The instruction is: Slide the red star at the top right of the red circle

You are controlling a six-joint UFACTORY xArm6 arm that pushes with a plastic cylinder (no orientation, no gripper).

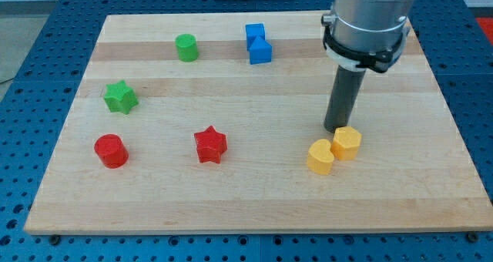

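I am operating a rod with no claw on it, so there is nothing to release, clench or grasp; my tip [337, 129] is resting on the board [254, 208], touching or just above the upper yellow block [347, 142], with a second yellow block [320, 156] just beside that one toward the view's lower left.

The star [210, 145] is lying well to the view's left of my tip and slightly lower. The circle [110, 150] is sitting further left again, at about the same level as the star. The star is therefore already on the circle's right but not above it.

For the step in hand, I am judging that the tip should travel clear of both yellow blocks, come round to the star's lower right side, and push up and to the view's left in short strokes. A star's points are likely to make it rotate off the rod, so I am planning to keep contact centred. The push should stop before the star meets the green star [121, 97], which is lying above the circle.

No containers are showing; the green cylinder [186, 47] and blue blocks [258, 43] are standing loose at the view's top.
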